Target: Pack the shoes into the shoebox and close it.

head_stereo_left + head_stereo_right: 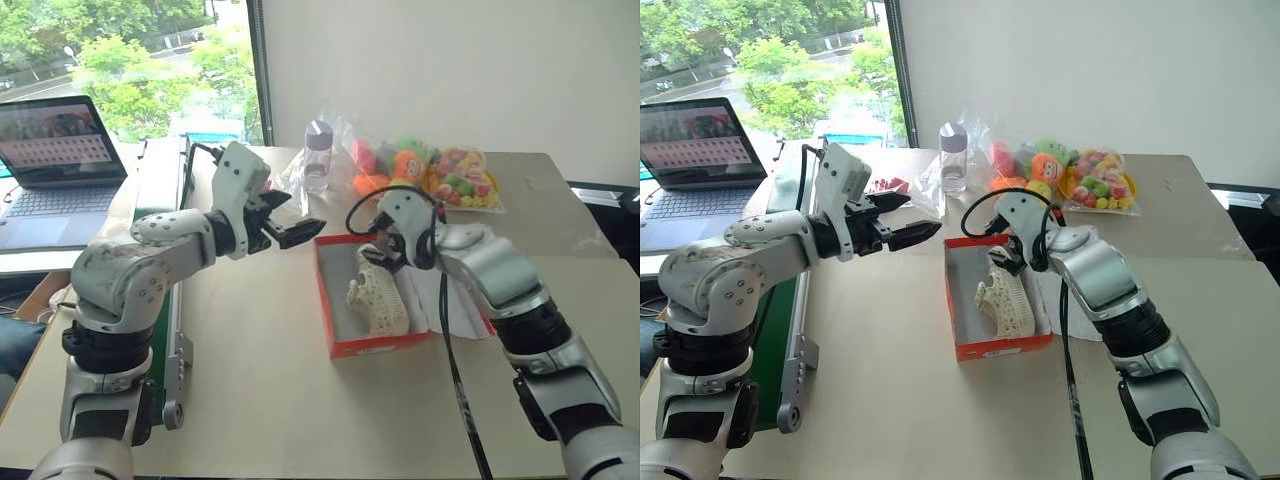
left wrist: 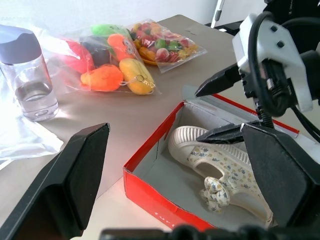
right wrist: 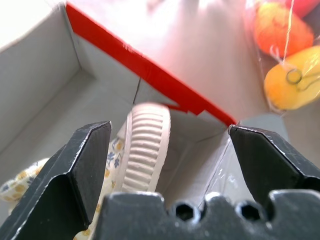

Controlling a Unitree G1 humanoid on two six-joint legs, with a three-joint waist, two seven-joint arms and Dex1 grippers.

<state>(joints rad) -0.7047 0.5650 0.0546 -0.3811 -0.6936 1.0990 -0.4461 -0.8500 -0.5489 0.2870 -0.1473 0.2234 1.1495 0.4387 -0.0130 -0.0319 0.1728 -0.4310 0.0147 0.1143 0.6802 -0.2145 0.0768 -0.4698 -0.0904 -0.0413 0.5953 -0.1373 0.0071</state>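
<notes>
Both grippers' fingers [image 3: 85,165] spread wide, empty (1 shoe [image 1: 380,295] inside shoebox [image 1: 345,345]).

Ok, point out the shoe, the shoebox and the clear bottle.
shoe [image 1: 380,297]: left eye view, on its cream upper, inside the box.
shoebox [image 1: 378,346]: left eye view, on its red near wall.
clear bottle [image 1: 317,160]: left eye view, on its see-through body below the cap.

Head pair looking down over table [image 1: 260,400]; both wrist views close above shoebox [image 2: 150,192], shared with head
</notes>
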